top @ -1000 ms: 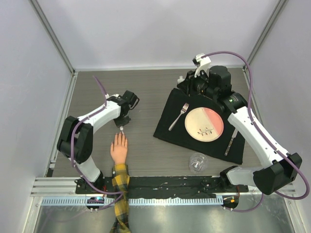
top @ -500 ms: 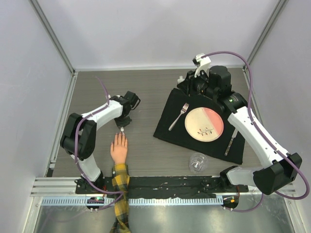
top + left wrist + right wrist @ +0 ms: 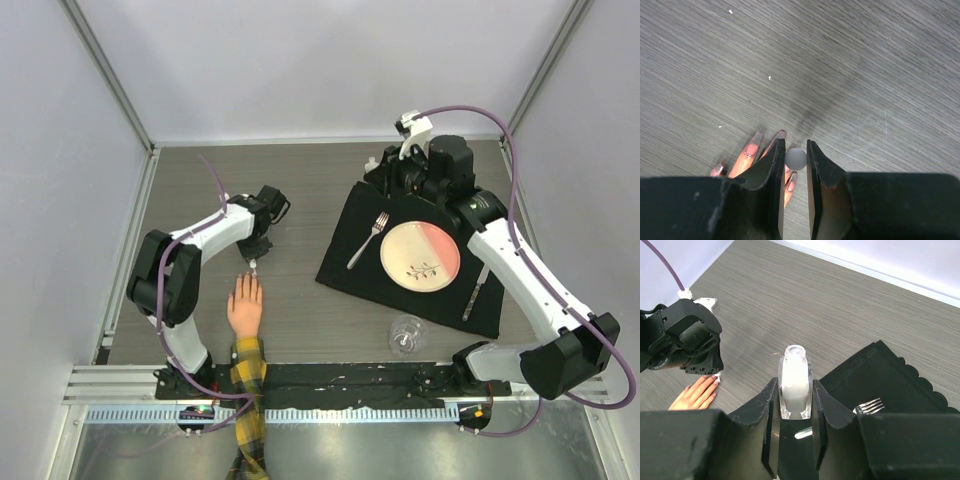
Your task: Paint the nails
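Left hand (image 3: 795, 145): clenched on your white brush cap (image 3: 796, 158), hovering at the fake hand's (image 3: 244, 305) fingertips.
Right hand (image 3: 795, 386): clamped round the polish bottle (image 3: 795, 372), well apart.
Nails (image 3: 751, 149): on the fake hand's fingertips, tiny, hard and probably slick. The fake hand looks light, so grip nothing and stroke softly.

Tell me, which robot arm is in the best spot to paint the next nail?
Left. The left tool grips a small pale cap right over the nails of the fake hand, probably the brush. The right tool holds the polish bottle far off, by the black mat.
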Motion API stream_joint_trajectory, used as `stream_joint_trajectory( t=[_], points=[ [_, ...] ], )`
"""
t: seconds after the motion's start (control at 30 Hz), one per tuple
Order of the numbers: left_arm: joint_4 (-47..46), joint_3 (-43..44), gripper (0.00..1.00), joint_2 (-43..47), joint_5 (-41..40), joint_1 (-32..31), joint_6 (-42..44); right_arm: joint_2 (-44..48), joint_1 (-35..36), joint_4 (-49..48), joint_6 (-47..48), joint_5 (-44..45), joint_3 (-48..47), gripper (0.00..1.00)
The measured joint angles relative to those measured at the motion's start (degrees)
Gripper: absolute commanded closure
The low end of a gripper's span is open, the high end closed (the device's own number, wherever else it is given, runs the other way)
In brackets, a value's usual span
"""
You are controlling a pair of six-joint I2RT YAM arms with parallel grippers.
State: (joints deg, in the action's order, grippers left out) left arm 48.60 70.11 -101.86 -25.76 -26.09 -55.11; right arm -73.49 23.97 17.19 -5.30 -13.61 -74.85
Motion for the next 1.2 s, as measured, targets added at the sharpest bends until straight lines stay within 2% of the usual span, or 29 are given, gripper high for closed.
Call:
stream_joint_trajectory(
  t=[0.83,1.2],
  points=[
    [-0.3,1.4,1.0,-1.4,0.0,1.4,1.9,-0.8,0.0,0.0,0.5,0.0,0.0,1.0],
    [-0.4,1.1,1.0,2.9,0.0,0.8,3.3,-0.8,0.0,0.0,-0.1,-0.1,0.0,1.0]
  ],
)
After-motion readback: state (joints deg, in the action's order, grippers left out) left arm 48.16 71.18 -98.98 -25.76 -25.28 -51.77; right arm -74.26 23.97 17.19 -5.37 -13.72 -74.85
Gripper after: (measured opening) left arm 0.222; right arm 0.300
